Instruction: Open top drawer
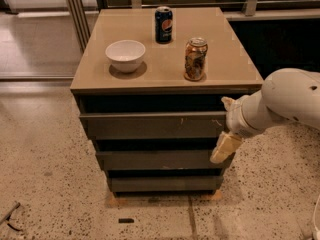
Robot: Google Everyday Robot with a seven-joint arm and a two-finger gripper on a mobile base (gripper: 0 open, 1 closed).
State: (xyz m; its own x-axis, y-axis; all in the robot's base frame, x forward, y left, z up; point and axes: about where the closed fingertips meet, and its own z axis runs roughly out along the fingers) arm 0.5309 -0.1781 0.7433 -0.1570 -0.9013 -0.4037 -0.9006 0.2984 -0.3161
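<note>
Top drawer (pixel 150 125): scratched grey-brown front. Gripper (pixel 225 145): at that front's right end, low by its corner. Spread or closed cannot be told

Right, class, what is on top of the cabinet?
A white bowl, a Pepsi can and a brown can. The top drawer hides its contents; the hand hangs by its right end.

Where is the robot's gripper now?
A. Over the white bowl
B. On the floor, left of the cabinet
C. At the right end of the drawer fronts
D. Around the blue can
C: the gripper hangs just below the right corner of the top drawer, level with the right end of the middle drawer.
</note>
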